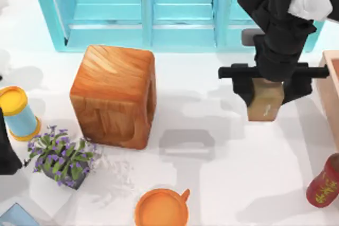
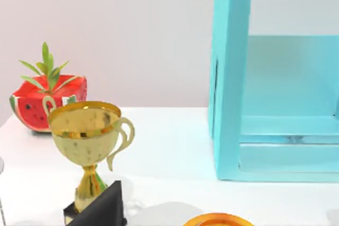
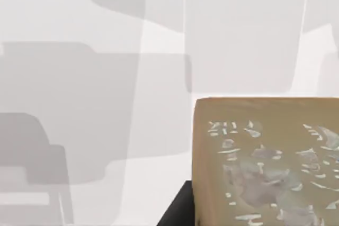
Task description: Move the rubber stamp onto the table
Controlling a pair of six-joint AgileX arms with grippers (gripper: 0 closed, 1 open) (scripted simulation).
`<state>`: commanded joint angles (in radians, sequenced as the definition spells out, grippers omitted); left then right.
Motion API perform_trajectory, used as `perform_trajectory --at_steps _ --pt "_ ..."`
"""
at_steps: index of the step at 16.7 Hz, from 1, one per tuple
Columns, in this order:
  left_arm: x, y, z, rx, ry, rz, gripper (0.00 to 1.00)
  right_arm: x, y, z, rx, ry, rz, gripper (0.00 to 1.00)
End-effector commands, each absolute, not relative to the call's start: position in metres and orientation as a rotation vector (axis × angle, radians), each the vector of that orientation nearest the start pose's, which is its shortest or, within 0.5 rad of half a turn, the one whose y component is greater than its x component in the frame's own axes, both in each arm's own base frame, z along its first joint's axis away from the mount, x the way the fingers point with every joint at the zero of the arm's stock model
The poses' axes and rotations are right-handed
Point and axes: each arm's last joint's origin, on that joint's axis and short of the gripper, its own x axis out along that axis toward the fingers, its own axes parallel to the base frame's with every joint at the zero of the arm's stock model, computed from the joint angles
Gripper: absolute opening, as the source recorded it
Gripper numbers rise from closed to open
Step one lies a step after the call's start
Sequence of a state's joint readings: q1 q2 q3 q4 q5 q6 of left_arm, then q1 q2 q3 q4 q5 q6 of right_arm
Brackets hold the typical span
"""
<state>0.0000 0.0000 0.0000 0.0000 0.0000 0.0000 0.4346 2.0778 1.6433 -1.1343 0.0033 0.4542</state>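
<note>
Far left of the bench (image 1: 222,183): a sliver of the left arm parked at the edge, can't tell what its hand is doing. Next to it a yellow-and-blue can (image 1: 17,113), then a little potted plant with purple flowers (image 1: 61,157) just below. From the left wrist view: a gold trophy (image 2: 90,141) up close, a watermelon-shaped planter (image 2: 45,99) behind it, and the side wall of the turquoise shelving unit (image 2: 230,78).

Moving along, a big glossy orange-brown wooden cube (image 1: 114,95) sitting in front of the shelving unit (image 1: 148,9). Orange mug (image 1: 161,208) near the bottom edge, about mid-bench.

Then the action on the right: right hand (image 1: 266,92) clamped on the rubber stamp (image 1: 265,100), dark fingers pressed on either side of the pale tan block. Held above the white bench, shadow cast off to the left on the surface. Right wrist view has the stamp up close, pale flecks all over it, white bench beneath.

Far right: edge of a light wooden box (image 1: 332,88) and a dark red bottle with yellow writing (image 1: 324,183) lower down.
</note>
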Motion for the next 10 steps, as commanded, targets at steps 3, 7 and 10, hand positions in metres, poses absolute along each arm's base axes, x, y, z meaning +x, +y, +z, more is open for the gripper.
perform_trajectory --at_steps 3,7,10 --pt "0.106 -0.001 0.16 0.0 0.0 0.0 1.0 0.362 0.171 0.176 0.01 1.578 -0.015 0.0" --pt "0.106 -0.001 0.16 0.0 0.0 0.0 1.0 0.364 0.173 0.15 0.015 1.557 -0.006 0.0" --pt "0.106 -0.001 0.16 0.0 0.0 0.0 1.0 0.363 0.173 0.138 0.009 1.568 -0.01 0.0"
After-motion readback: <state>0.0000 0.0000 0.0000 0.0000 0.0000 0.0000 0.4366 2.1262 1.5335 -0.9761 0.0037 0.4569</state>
